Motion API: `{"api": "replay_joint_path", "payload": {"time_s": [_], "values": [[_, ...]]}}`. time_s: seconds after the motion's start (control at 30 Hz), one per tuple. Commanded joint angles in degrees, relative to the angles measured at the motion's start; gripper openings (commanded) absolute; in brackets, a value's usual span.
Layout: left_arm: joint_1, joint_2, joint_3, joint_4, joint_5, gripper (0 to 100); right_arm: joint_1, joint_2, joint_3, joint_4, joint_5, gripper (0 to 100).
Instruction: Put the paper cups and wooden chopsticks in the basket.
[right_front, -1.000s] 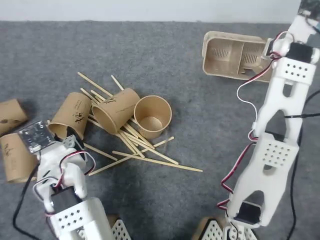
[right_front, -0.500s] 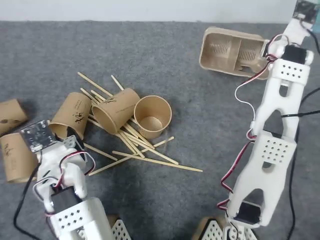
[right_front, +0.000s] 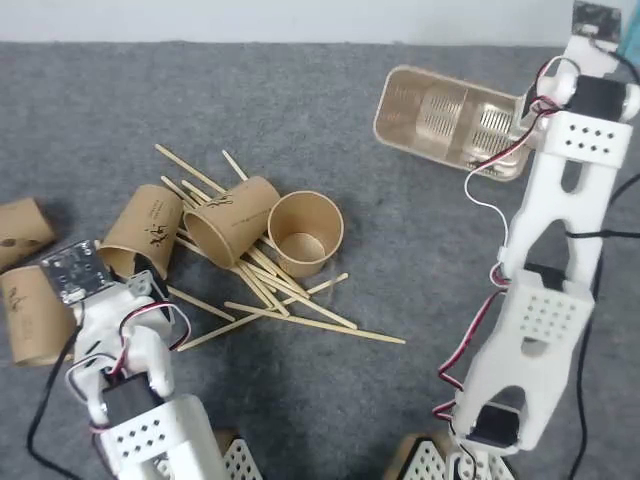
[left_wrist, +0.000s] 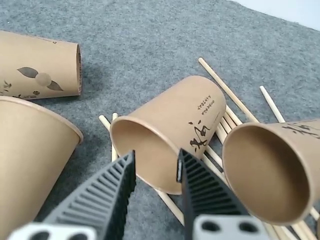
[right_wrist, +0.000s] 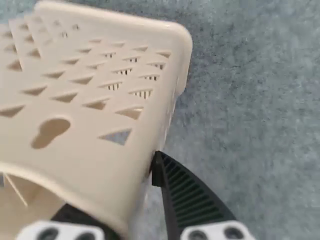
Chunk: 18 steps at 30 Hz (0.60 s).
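Three paper cups cluster mid-left in the high view: one on its side (right_front: 145, 230), a second on its side (right_front: 232, 220), and one upright (right_front: 305, 233). Two more cups (right_front: 22, 232) (right_front: 30, 315) lie at the left edge. Wooden chopsticks (right_front: 290, 315) are scattered under and around the cluster. My left gripper (left_wrist: 155, 162) is open just in front of the mouth of a lying cup (left_wrist: 170, 125). The beige slotted basket (right_front: 440, 115) is tilted at the back right, with my right gripper (right_wrist: 135, 200) shut on its wall (right_wrist: 100, 100).
Grey carpet covers the table. The right arm (right_front: 545, 300) stretches from the front edge up to the basket. Bare carpet lies between the chopsticks and the basket. A pale wall runs along the back.
The basket has swung and shifted left, tipping more as the right arm pulled it. The left arm and the cups have stayed put.
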Motion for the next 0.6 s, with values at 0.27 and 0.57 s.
{"api": "replay_joint_path", "payload": {"time_s": [0.27,0.57], "values": [[0.1,-0.7,-0.2,-1.4,-0.5,14,-7.6,-42.9,38.5,2.5,10.5,0.7],[0.0,-0.7,-0.2,-1.3,-0.5,14,-7.6,-48.6,51.1,2.4,10.3,0.8]]}}
